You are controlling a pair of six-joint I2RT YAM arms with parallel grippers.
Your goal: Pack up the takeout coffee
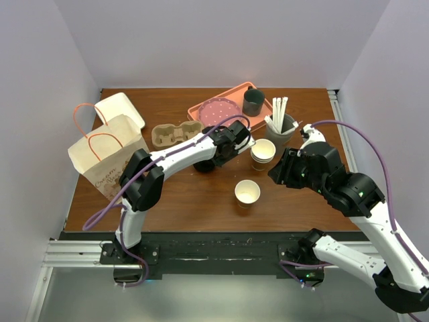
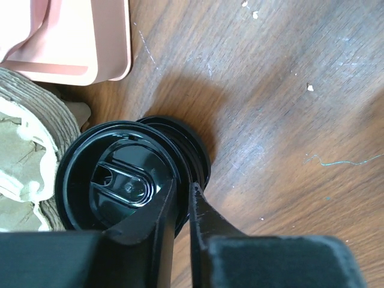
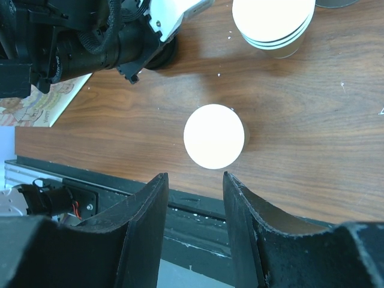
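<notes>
The fingers of our left gripper [image 2: 182, 191] pinch the rim of the black lid [image 2: 120, 180]. It sits on lower lids [image 2: 201, 157], just beside the cardboard carrier [image 2: 27, 150]. Our right gripper [image 3: 195, 186] hangs above the lidless paper cup [image 3: 214, 137] with its jaws apart, grasping nothing. The cup stands mid-table [image 1: 167, 194], on the near side of the cup stack [image 3: 273, 21].

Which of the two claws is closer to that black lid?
Left. The left gripper pinches the rim of the black lid; the right gripper hangs open by the lone paper cup, well apart.
</notes>
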